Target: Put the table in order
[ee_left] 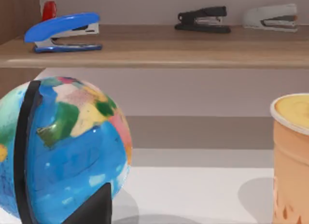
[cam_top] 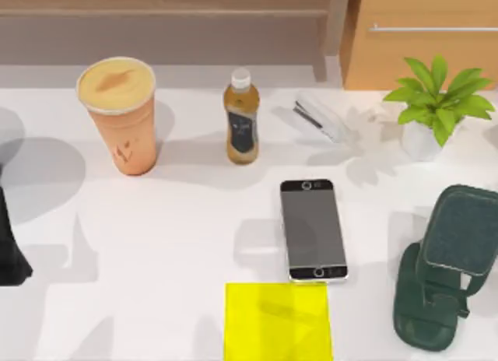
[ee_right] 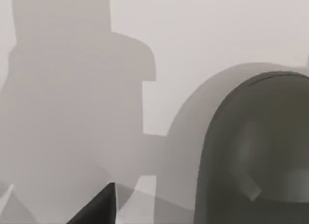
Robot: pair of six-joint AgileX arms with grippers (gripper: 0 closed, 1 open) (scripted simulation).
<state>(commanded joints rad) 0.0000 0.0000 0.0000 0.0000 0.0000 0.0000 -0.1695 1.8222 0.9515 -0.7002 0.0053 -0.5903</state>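
On the white surface [cam_top: 187, 244] lie the things to be tidied: a coffee cup [cam_top: 118, 112] and a tea bottle [cam_top: 242, 116] toward the back, a white stapler [cam_top: 320, 116] and a potted plant [cam_top: 436, 104] to the right, and a phone [cam_top: 313, 229] mid-surface with its long axis running front to back, just behind a yellow pad [cam_top: 278, 322]. My right arm, by the dark green phone stand, sits nearer the phone than my left arm at the left edge (beside a globe [ee_left: 58, 151]). I cannot tell whether either claw is wide or narrow, and no label or writing is readable.
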